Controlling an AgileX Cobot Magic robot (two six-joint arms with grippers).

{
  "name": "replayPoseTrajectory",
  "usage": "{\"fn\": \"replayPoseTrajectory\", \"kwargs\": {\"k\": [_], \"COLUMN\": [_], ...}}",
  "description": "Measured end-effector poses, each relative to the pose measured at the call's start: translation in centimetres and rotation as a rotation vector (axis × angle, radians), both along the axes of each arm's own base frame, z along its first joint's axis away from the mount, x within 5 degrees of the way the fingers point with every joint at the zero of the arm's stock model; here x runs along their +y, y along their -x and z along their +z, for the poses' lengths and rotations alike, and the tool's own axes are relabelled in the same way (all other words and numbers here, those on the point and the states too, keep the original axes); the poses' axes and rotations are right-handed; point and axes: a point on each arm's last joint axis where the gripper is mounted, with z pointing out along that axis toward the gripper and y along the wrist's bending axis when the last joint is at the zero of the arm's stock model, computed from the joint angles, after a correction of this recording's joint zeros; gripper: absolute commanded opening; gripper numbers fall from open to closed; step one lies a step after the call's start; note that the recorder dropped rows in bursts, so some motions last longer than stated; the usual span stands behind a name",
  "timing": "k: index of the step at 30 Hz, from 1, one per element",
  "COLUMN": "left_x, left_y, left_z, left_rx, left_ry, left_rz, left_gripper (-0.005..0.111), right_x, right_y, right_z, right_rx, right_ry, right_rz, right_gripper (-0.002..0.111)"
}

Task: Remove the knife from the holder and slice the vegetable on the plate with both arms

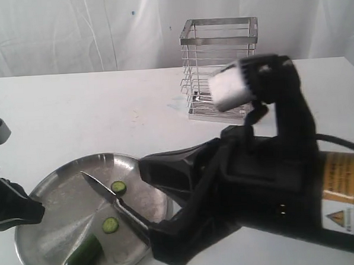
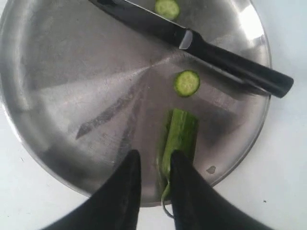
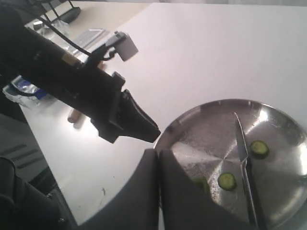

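On the big round brushed-steel plate at the near-left of the white table, the small glossy dark green cucumber lies with two round slices cut off beside it. The left arm has its jaws apart in the air, clear of the thin stem end. Neither finger touches it, so I wouldn't call it clamped. The little steel-bladed knife with the black handle lies loose across the plate, handle poking over the rim. The right arm hangs over it, jaws pressed together on nothing. The tall steel-wire holder stands well back. My worry: squeezing that tapered end could squirt the cucumber across the slick steel, and bumping the overhanging handle could tip the knife onto the table
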Motion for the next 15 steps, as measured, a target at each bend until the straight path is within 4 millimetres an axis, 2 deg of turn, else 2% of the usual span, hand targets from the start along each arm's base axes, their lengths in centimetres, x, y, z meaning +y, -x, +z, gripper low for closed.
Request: {"fn": "replayPoseTrajectory", "kwargs": {"k": [7,15], "left_x": [0.0,0.0], "left_y": [0.0,0.0], "left_z": [0.0,0.0], "left_rx": [-0.002,-0.002], "left_ry": [0.0,0.0], "left_rz": [0.001,0.001], "left_gripper": [0.022,0.022], "right_x": [-2.2,-4.2], "right_y": [1.2,2.1], "right_z": [2.3,2.7], "right_rx": [-0.076,-0.318], "right_ry": [-0.067,0.103], "right_rz": [0.008,0.061], "right_gripper": [0.0,0.0]}}
